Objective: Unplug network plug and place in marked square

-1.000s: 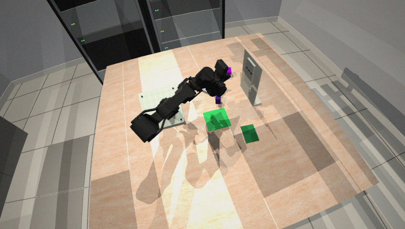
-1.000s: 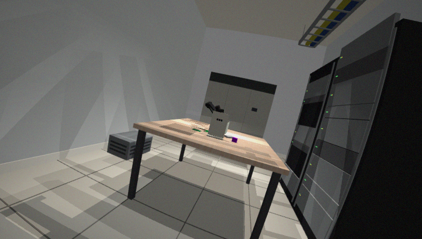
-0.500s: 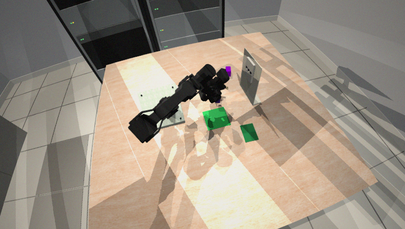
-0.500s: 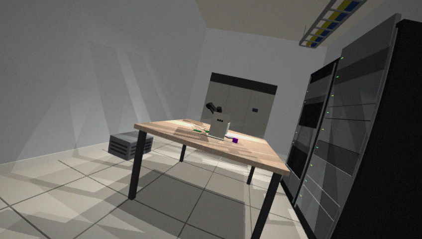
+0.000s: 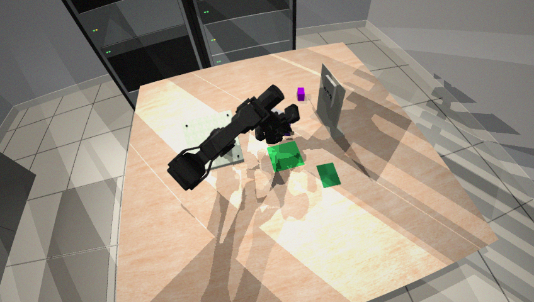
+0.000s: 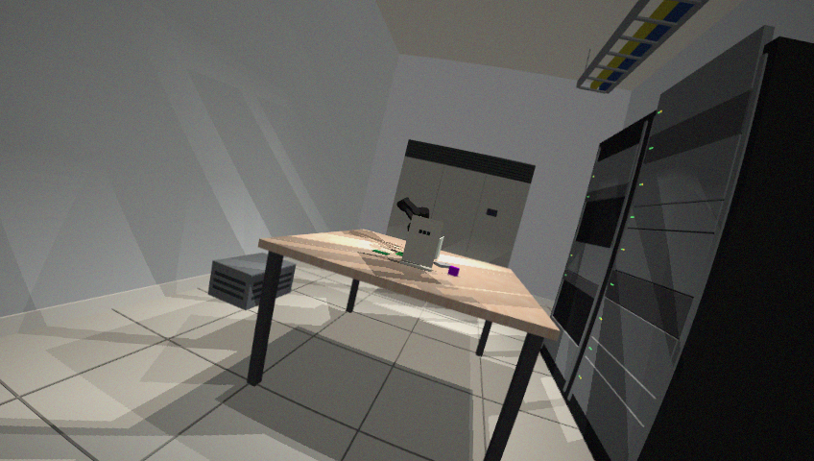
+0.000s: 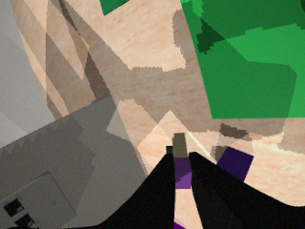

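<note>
My gripper is shut on the plug, a small purple body with an olive-tan end, in the wrist view. The plug is out of the panel, held above the table. In the top view the dark hand hides it. The grey upright panel stands to one side, with black socket openings. A larger bright green square lies on the table just beyond the hand. A smaller dark green patch lies farther off. The plug is over neither in the wrist view.
A dark purple block lies beside the bright green square, close to the hand. A brighter purple block stands near the panel. A pale board with dark holes lies under the arm.
</note>
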### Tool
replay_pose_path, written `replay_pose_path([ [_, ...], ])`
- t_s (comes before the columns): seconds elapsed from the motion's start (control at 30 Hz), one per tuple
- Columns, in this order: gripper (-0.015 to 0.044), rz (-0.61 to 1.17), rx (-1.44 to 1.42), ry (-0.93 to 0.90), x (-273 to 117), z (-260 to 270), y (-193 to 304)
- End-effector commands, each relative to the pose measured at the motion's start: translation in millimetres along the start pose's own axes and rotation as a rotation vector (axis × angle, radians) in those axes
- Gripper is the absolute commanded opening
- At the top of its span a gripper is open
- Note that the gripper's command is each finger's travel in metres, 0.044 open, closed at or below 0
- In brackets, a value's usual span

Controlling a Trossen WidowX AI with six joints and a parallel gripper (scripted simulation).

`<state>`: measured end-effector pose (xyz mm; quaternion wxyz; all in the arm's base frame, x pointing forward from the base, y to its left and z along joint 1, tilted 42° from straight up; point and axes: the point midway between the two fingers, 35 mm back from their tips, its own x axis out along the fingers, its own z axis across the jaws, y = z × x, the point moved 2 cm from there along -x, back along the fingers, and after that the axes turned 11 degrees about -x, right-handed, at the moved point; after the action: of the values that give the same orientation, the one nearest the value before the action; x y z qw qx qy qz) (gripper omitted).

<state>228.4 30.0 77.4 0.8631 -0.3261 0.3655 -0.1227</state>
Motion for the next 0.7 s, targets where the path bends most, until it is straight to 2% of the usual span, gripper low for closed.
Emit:
replay_pose_path([
  [0.0, 0.0000, -0.068, 0.034, 0.040, -3.9, -6.4, -12.5],
  [0.3, 0.0000, -0.203, 0.063, 0.107, -12.0, -21.2, -35.0],
  [0.67, 0.0000, -0.203, 0.065, 0.111, -7.4, -24.2, -34.4],
])
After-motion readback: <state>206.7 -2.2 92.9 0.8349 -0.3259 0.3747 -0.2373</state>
